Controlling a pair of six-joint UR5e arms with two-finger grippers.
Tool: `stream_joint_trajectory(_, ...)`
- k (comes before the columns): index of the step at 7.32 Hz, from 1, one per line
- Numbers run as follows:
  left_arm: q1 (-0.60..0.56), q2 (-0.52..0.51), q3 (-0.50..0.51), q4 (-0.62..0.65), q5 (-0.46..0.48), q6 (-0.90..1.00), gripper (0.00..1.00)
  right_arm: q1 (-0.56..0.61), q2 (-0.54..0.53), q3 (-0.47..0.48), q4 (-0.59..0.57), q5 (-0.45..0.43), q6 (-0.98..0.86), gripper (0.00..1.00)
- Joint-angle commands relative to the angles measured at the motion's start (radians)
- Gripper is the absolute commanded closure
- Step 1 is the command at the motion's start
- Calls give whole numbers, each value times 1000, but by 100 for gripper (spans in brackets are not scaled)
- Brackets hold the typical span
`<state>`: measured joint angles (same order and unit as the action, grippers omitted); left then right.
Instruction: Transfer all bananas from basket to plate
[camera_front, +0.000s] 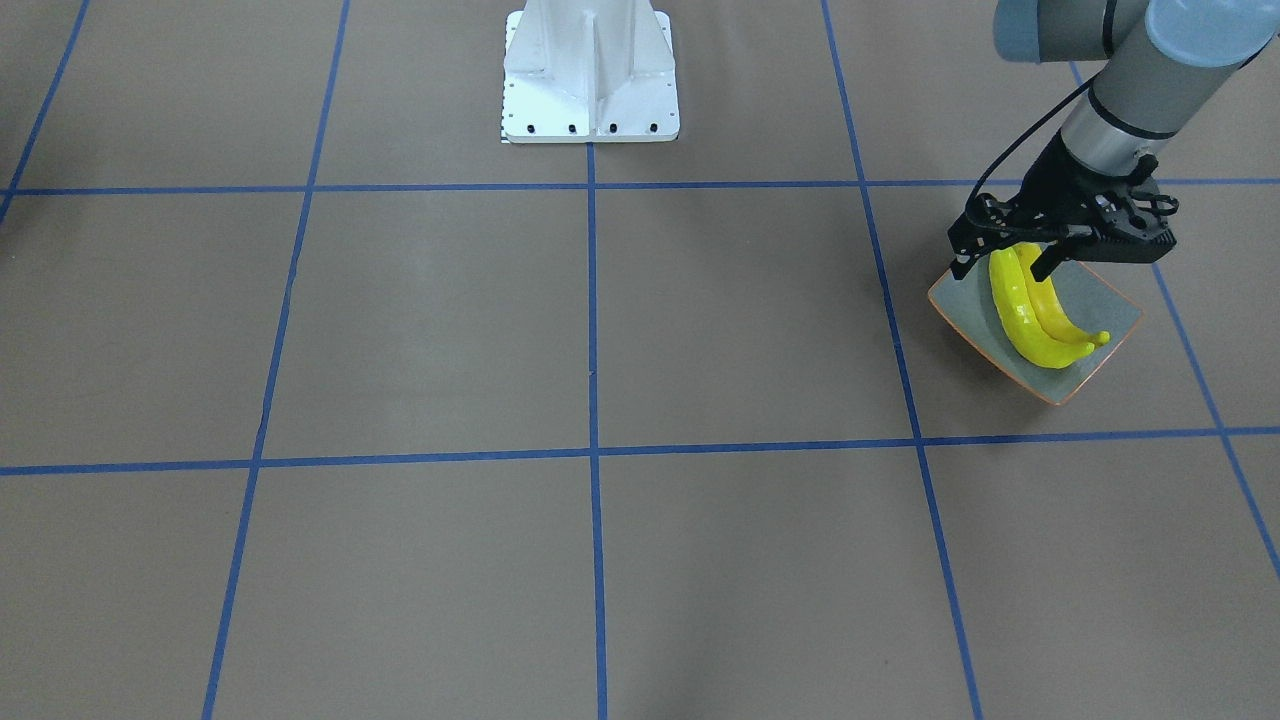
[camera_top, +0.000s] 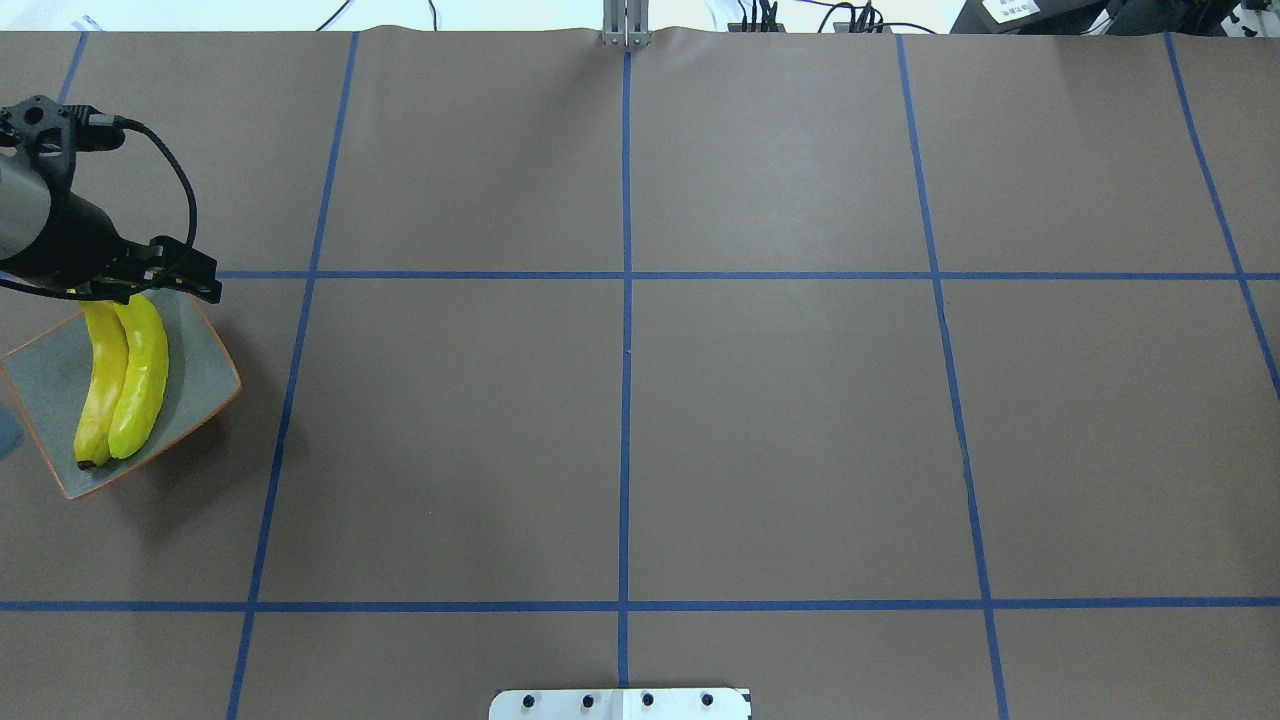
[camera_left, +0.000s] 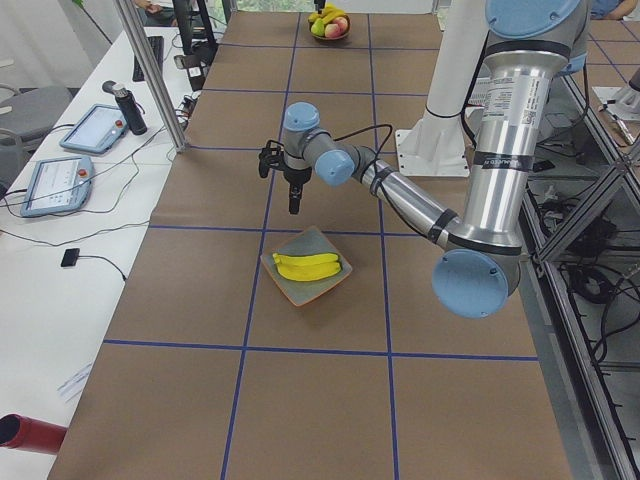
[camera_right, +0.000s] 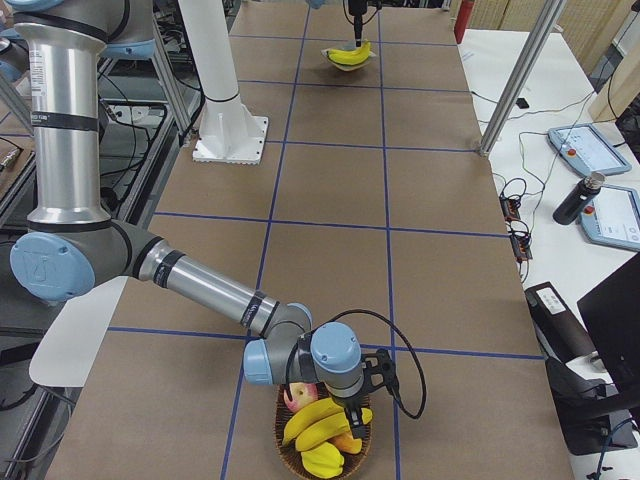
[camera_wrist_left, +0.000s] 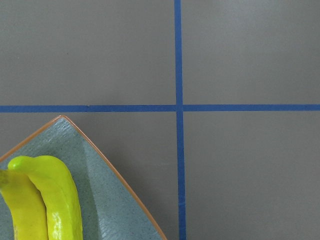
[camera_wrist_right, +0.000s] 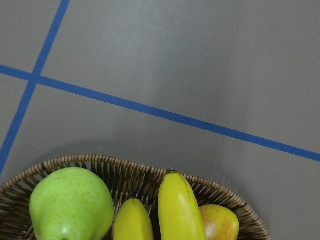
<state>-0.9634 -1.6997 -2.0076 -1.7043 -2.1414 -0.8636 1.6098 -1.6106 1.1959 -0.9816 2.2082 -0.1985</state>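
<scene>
Two bananas (camera_front: 1030, 320) lie side by side on the grey-green plate (camera_front: 1105, 300) with its orange-brown rim, at the table's far left in the overhead view: bananas (camera_top: 120, 380), plate (camera_top: 200, 370). My left gripper (camera_front: 1003, 262) hangs open well above the bananas, holding nothing. At the other end of the table a wicker basket (camera_wrist_right: 125, 170) holds more bananas (camera_wrist_right: 177, 210). My right gripper (camera_right: 352, 415) hangs above the basket (camera_right: 290, 458); I cannot tell if it is open or shut.
A green pear (camera_wrist_right: 70, 205) and a red-yellow fruit (camera_wrist_right: 220, 222) share the basket with the bananas. The robot's white base (camera_front: 590, 75) stands at the table's middle edge. Tablets (camera_left: 85, 130) and cables lie on a side bench.
</scene>
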Motion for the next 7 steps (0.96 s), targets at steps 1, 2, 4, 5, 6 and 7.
stream_joint_trajectory(1, 0, -1, 0, 0, 0, 0, 0, -48, 8, -10, -5, -28, -28, 12)
stream_joint_trajectory(2, 0, -1, 0, 0, 0, 0, 0, -54, 29, -18, -32, -41, -79, 12)
stream_joint_trajectory(4, 12, -1, 0, -3, 0, -24, 0, -56, 63, -42, -78, -56, -145, 12)
stream_joint_trajectory(5, 35, -20, 1, -3, 8, -59, 0, -54, 61, -44, -77, -58, -154, 12)
stream_joint_trajectory(6, 41, -26, 1, -3, 9, -70, 0, -54, 55, -44, -77, -58, -156, 13)
stream_joint_trajectory(7, 43, -26, 1, -3, 9, -74, 0, -53, 51, -47, -77, -58, -168, 15)
